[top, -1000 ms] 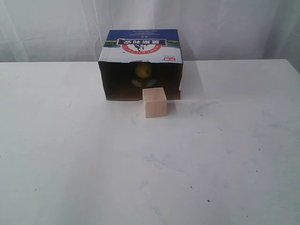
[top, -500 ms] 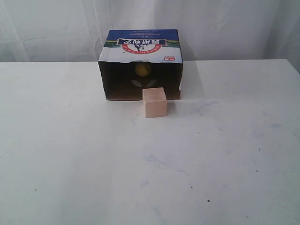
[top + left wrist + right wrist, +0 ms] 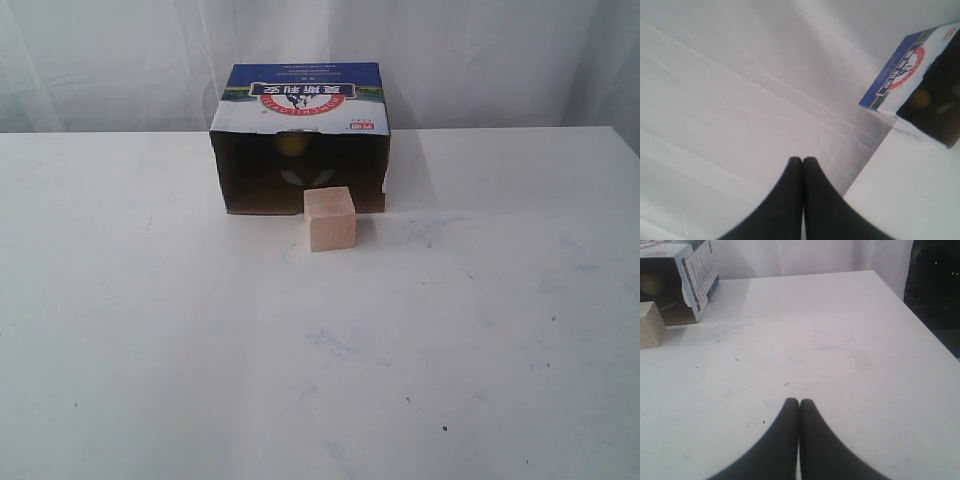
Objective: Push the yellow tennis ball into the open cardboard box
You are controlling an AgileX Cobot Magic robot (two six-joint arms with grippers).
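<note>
The yellow tennis ball (image 3: 293, 144) sits deep inside the open cardboard box (image 3: 300, 95), in its dark back part. The left wrist view shows the ball (image 3: 920, 98) inside the box (image 3: 900, 70) too, and so does the right wrist view, ball (image 3: 650, 283) within box (image 3: 695, 265). Neither arm appears in the exterior view. My left gripper (image 3: 802, 161) is shut and empty, held far from the box, pointing toward the white curtain. My right gripper (image 3: 799, 402) is shut and empty above the table, well away from the box.
A pale wooden cube (image 3: 330, 218) stands on the white table (image 3: 320, 350) just in front of the box's opening, toward its right half; the cube (image 3: 650, 325) also shows in the right wrist view. A white curtain (image 3: 500, 60) hangs behind the table.
The ball has rolled slightly left and deeper into the box, and looks dimmer now. The cube and box have not moved.
</note>
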